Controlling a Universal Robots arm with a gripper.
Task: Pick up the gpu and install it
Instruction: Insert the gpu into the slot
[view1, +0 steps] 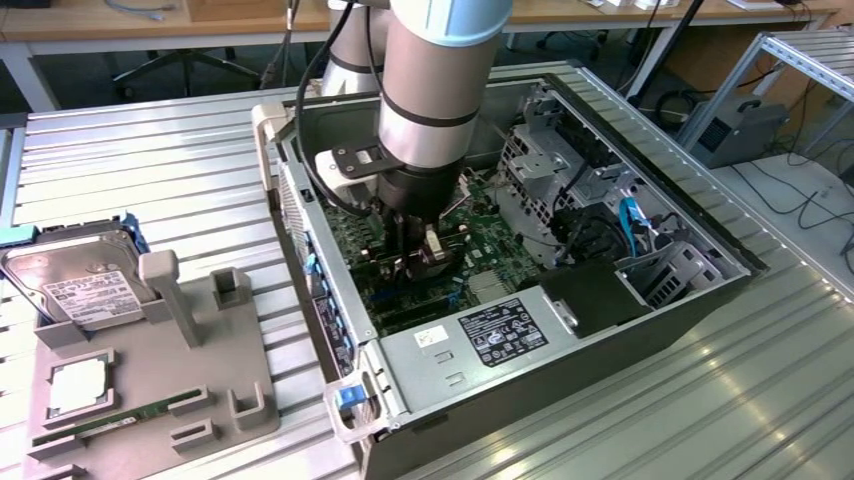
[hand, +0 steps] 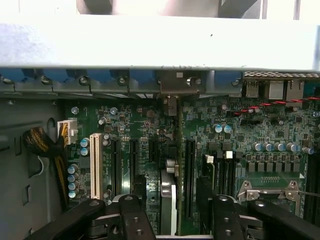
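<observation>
The gpu (hand: 169, 192) stands edge-on in a slot of the green motherboard (hand: 235, 120), with its bracket end against the rear wall of the case. My gripper (hand: 175, 220) straddles the card's upper edge. Its black fingers (hand: 132, 215) are open, with a gap on each side of the card. In the exterior view, the gripper (view1: 424, 262) is low inside the open computer case (view1: 694, 225), just above the motherboard (view1: 487, 235).
A power supply (view1: 494, 330) fills the case's near end, and a drive cage (view1: 547, 170) lines the far side. On the exterior view's left, a grey fixture (view1: 160, 400) holds a hard drive (view1: 87, 285) and a memory stick (view1: 114, 422). Cables (hand: 42, 145) lie beside a white slot (hand: 96, 165).
</observation>
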